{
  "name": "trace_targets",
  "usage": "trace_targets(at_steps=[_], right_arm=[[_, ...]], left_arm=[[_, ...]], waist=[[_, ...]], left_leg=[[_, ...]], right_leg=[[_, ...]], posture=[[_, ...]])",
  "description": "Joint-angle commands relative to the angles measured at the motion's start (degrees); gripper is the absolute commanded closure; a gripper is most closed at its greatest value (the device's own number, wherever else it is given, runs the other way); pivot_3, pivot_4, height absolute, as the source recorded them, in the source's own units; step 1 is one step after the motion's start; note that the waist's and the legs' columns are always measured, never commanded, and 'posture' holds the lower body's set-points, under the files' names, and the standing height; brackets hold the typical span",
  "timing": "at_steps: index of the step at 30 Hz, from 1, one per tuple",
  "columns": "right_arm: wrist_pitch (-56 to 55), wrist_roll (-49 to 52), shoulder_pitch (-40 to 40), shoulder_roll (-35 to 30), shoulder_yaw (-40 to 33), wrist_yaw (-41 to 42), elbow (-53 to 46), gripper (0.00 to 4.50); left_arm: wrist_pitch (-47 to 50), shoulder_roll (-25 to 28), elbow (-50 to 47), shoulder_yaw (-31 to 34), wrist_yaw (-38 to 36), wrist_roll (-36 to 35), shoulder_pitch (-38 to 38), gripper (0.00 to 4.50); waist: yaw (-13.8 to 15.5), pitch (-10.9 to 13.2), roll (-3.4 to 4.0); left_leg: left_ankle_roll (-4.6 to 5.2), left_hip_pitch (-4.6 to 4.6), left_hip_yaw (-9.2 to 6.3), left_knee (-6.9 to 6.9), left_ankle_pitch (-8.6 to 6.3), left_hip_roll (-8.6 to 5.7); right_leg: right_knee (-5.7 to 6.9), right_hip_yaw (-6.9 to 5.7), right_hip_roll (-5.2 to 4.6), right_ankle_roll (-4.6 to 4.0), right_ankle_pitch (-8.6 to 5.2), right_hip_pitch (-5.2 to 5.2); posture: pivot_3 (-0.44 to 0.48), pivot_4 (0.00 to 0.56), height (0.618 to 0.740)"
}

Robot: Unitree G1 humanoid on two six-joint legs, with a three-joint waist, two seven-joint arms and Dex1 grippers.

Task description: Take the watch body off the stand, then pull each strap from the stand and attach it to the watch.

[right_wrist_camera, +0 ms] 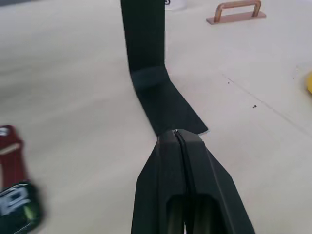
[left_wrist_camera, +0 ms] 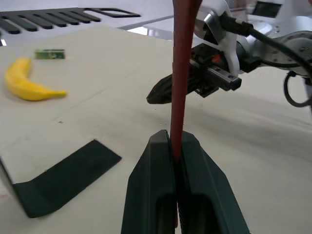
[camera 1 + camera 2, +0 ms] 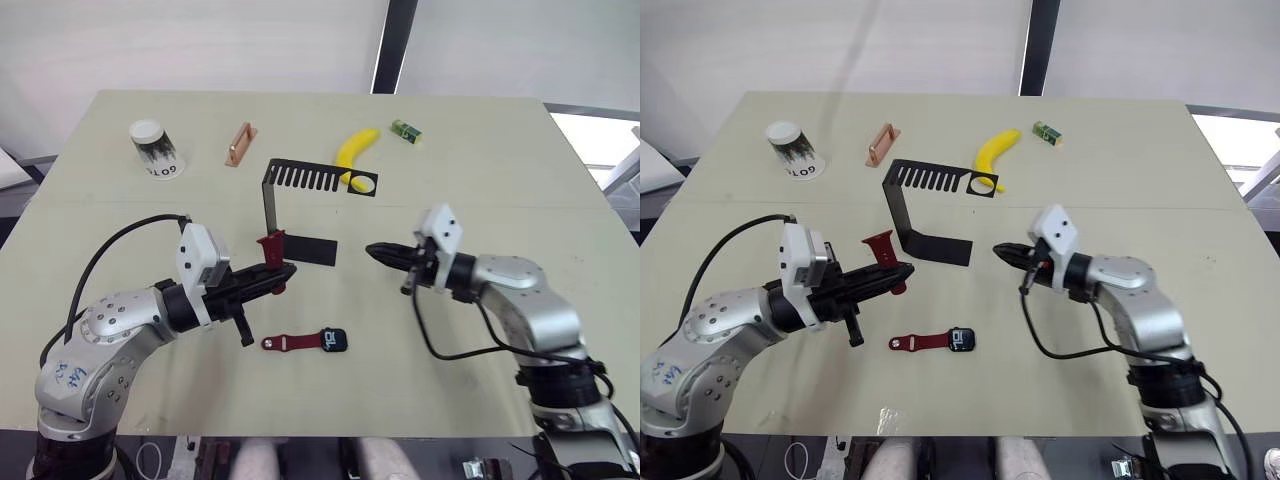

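We hold 1 dark red strap (image 3: 880, 246) clamped upright in our left gripper (image 3: 902, 273), beside the stand (image 3: 902, 215). Our right gripper (image 3: 1002, 253) hangs empty, fingers pressed together. The watch body (image 3: 961, 339) lies on the table (image 3: 1120, 180), its other strap (image 3: 920, 342) already joined. The free strap could twist in our pinch and miss the case slot. The paper cup (image 3: 792, 146) seems to read "GOTO".

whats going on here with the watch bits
The left gripper is shut on a dark red strap, held just off the black stand. The watch body lies on the table with the other strap apparently already joined to it. The right gripper hovers shut and empty beside the stand.
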Motion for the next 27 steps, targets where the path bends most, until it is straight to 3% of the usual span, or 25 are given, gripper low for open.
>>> trace_targets(at_steps=[1, 6, 7, 18, 27], right_arm=[[7.26, 12.54, 0.68, -1.74, -6.69, 1.96, -5.47, 2.81], [16.51, 29.22, 0.23, -3.31, -11.49, 1.09, -9.07, 0.36], [17.27, 30.91, -0.55, -2.84, -11.34, -0.01, -9.29, 0.1], [19.58, 35.58, -6.92, 3.09, -6.02, -9.76, -7.4, 0.01], [19.38, 37.23, -7.8, 5.56, -3.61, -11.32, -7.6, 0.01]], left_arm=[[-0.79, 0.91, 1.84, -1.99, -3.21, -2.05, -2.32, 4.5], [1.58, -0.44, 5.7, -5.01, -5.37, -6.05, -8.29, 4.5], [1.6, -0.63, 6.16, -5.65, -5.66, -6.19, -9.05, 4.5], [1.15, -1.37, 8.3, -9.29, -8.11, -6.89, -12.08, 4.5], [0.88, -2.94, 10.39, -10.59, -8.07, -6.35, -13.82, 4.5]], waist=[[-0.03, 0.01, 0.01], [0.24, 0.02, 0.01], [0.07, 0.02, 0.01], [0.06, 0.03, 0.01], [-0.03, 0.03, 0.01]], left_leg=[[0.0, 0.03, 0.02, 0.0, 0.0, 0.0], [0.02, 0.0, 0.01, -0.01, 0.0, -0.01], [0.03, 0.0, 0.01, -0.01, 0.0, -0.01], [0.03, -0.06, 0.01, 0.03, 0.01, -0.01], [0.04, -0.06, -0.01, 0.02, 0.01, 0.0]], right_leg=[[0.01, 0.01, 0.01, 0.0, 0.0, 0.01], [-0.03, 0.01, -0.01, 0.0, 0.0, 0.02], [-0.04, 0.01, -0.02, 0.0, 0.0, 0.02], [-0.04, 0.03, -0.04, 0.0, 0.0, -0.05], [-0.02, 0.02, -0.03, 0.0, 0.0, -0.06]], posture=[[0.0, 0.15, 0.74], [0.0, 0.15, 0.74], [0.0, 0.15, 0.74], [0.0, 0.15, 0.74], [0.0, 0.15, 0.74]])
